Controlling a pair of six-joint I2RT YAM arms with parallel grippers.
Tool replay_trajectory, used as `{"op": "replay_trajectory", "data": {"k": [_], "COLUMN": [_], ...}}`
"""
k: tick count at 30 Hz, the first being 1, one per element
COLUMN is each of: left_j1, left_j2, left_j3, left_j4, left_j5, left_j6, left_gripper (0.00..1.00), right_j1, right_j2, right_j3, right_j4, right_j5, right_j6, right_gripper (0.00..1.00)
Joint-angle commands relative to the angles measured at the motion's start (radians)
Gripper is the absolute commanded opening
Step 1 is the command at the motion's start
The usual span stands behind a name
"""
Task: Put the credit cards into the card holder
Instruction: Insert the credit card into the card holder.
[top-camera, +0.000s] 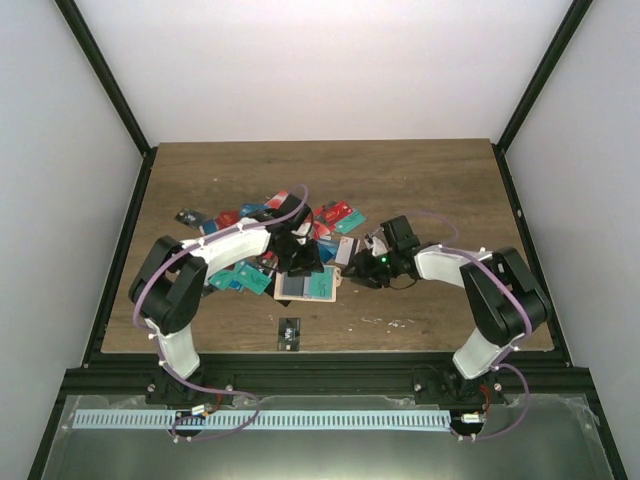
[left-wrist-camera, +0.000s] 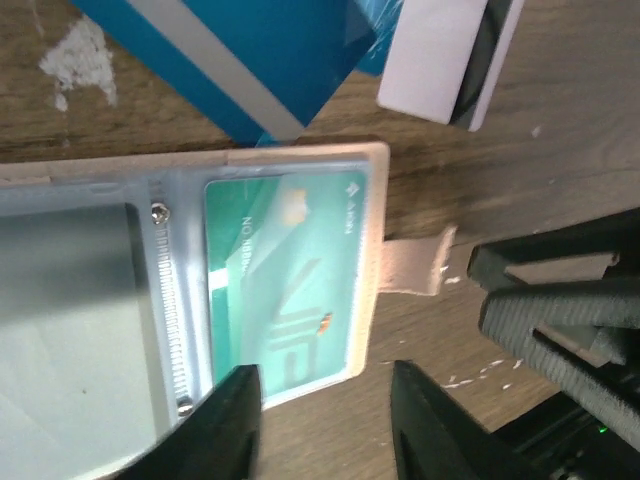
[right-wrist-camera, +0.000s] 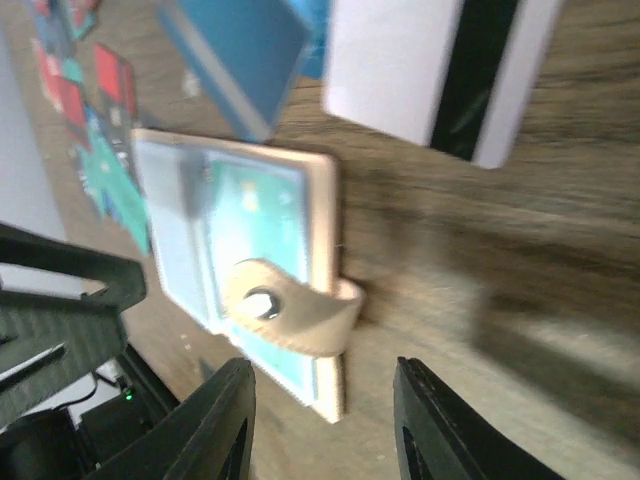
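Observation:
The tan card holder (top-camera: 308, 288) lies open on the table between both grippers. In the left wrist view a teal card (left-wrist-camera: 285, 275) sits in its clear sleeve, inside the beige rim (left-wrist-camera: 372, 230), with the snap tab (left-wrist-camera: 415, 265) sticking out to the right. My left gripper (left-wrist-camera: 325, 425) is open and empty just above the holder. My right gripper (right-wrist-camera: 325, 430) is open and empty just to the right of the curled snap tab (right-wrist-camera: 285, 310). The pile of credit cards (top-camera: 262, 222) lies behind the holder.
A white card with a black stripe (right-wrist-camera: 400, 70) and a blue card (right-wrist-camera: 235, 50) lie just beyond the holder. One black card (top-camera: 290, 333) lies alone near the table's front edge. The right arm's fingers (left-wrist-camera: 560, 320) stand close to the tab.

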Motion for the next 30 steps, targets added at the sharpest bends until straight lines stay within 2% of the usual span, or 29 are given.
{"op": "replay_trajectory", "data": {"k": [1, 6, 8, 13, 30], "left_j1": [0.006, 0.011, 0.012, 0.011, 0.011], "left_j2": [-0.03, 0.008, 0.021, 0.047, 0.106], "left_j3": [0.038, 0.034, 0.028, 0.018, -0.033], "left_j4": [-0.039, -0.058, -0.059, -0.053, -0.016], "left_j5": [-0.037, -0.039, -0.04, -0.04, -0.046], "left_j6": [0.082, 0.143, 0.157, 0.181, 0.218], "left_gripper": [0.31, 0.09, 0.04, 0.04, 0.04], "right_j1": [-0.006, 0.027, 0.056, 0.123, 0.126], "right_j2": [-0.097, -0.153, -0.155, -0.129, -0.049], "right_j3": [-0.011, -0.053, -0.064, -0.058, -0.012], "right_j4": [0.004, 0.048, 0.079, 0.11, 0.088], "right_j5": [-0.072, -0.102, -0.106, -0.092, -0.059], "right_j6": [-0.039, 0.017, 0.045, 0.08, 0.084], "right_gripper": [0.41, 0.41, 0.41, 0.41, 0.4]}}
